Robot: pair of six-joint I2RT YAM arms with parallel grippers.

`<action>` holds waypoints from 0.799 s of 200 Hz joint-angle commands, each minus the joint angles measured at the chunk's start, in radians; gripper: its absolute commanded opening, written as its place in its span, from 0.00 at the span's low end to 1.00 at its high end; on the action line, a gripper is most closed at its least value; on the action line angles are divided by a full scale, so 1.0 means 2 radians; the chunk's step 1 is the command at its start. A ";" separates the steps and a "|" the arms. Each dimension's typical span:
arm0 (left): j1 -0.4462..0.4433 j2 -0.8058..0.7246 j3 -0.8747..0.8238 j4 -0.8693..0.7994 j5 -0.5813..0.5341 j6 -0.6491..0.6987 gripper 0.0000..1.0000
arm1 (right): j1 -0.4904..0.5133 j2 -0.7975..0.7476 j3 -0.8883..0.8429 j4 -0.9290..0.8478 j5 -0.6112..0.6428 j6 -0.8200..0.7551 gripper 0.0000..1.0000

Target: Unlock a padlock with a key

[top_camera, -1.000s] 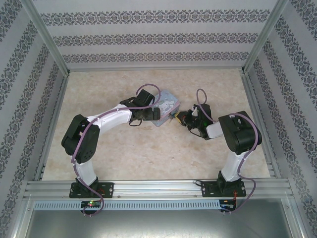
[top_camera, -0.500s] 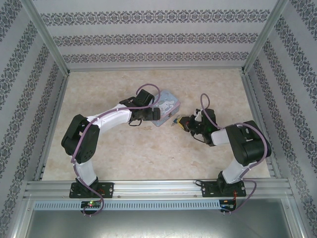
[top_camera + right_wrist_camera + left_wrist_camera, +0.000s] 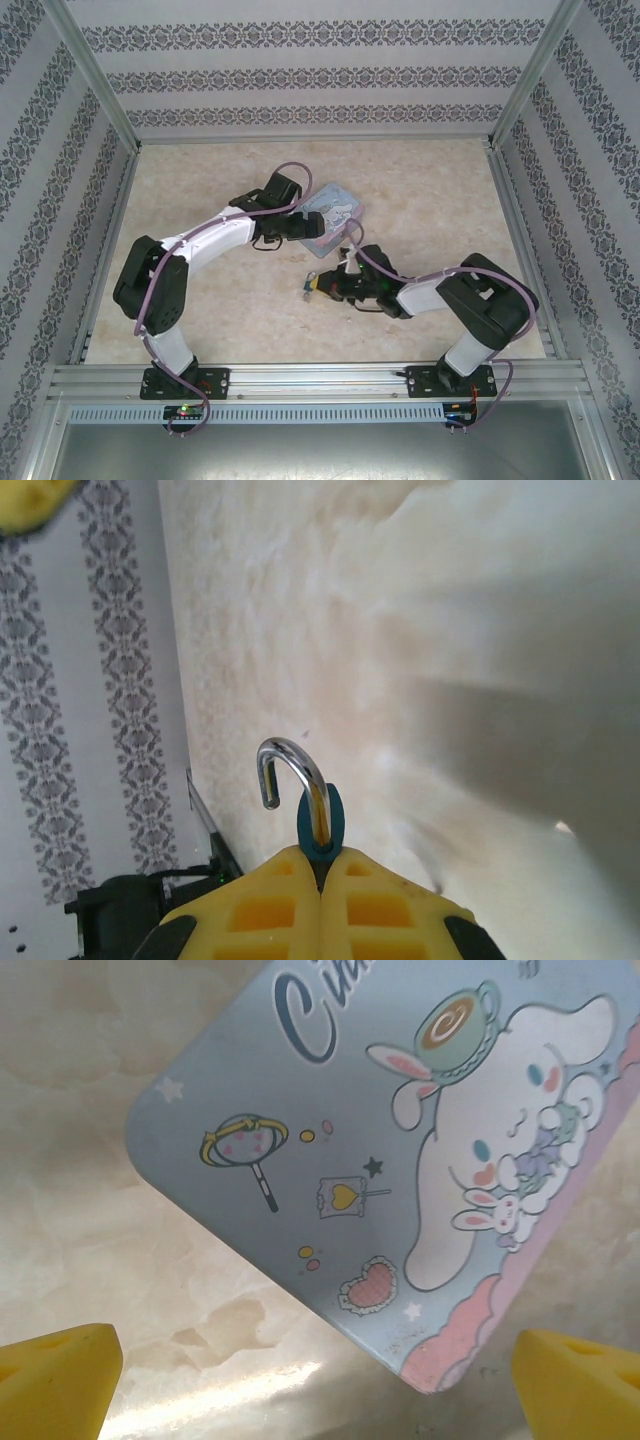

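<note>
We find the right gripper point(image 3: 322, 865) with its yellow fingers clenched on the dark blue body of the padlock point(image 3: 322, 825), carried low over the desk point(image 3: 250, 310) about midway between the two arms. The padlock's long axis runs across the tips of those fingers toward the back wall, silvery shackle point(image 3: 290, 770) leading. One end of the shackle hangs free of the body, so we judge it sprung. The left gripper point(image 3: 318, 1385), fingers spread wide and grasping nothing, hovers over a corner of the light-blue cartoon tin point(image 3: 400, 1160), farther back on the desk and apart from the padlock. We judge the right arm alone placed to act on the lock, with the tin off its line.
</note>
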 commanded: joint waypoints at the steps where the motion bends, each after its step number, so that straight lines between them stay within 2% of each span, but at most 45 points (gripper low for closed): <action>1: 0.010 -0.021 0.020 -0.022 0.010 -0.007 1.00 | 0.030 0.041 0.031 0.025 0.023 0.008 0.00; 24: 0.014 -0.029 0.023 -0.029 0.007 -0.007 1.00 | 0.041 0.073 0.040 0.042 0.027 0.016 0.00; 60: 0.021 -0.050 0.017 -0.037 0.003 -0.007 1.00 | 0.032 0.068 0.026 0.038 0.028 0.012 0.26; 81: 0.027 -0.067 0.013 -0.041 0.002 -0.006 1.00 | 0.021 0.035 0.009 0.025 0.031 0.008 0.39; 121: 0.040 -0.105 0.014 -0.058 -0.002 0.004 1.00 | -0.013 -0.057 -0.032 0.005 0.022 0.005 0.55; 136: 0.045 -0.127 0.015 -0.068 -0.011 0.014 1.00 | -0.033 -0.105 -0.042 -0.033 0.019 -0.002 0.62; 143: 0.047 -0.138 0.016 -0.072 -0.017 0.020 1.00 | -0.043 -0.134 -0.042 -0.061 0.018 -0.011 0.69; 144: 0.047 -0.139 0.016 -0.073 -0.018 0.021 1.00 | -0.047 -0.142 -0.042 -0.071 0.018 -0.015 0.74; 150: 0.050 -0.149 0.018 -0.077 -0.028 0.027 1.00 | -0.055 -0.165 -0.039 -0.096 0.019 -0.025 0.81; 152: 0.050 -0.153 0.018 -0.079 -0.032 0.029 1.00 | -0.061 -0.179 -0.037 -0.114 0.020 -0.031 0.87; 160: 0.051 -0.165 0.019 -0.085 -0.050 0.037 1.00 | -0.073 -0.213 -0.031 -0.150 0.023 -0.046 0.96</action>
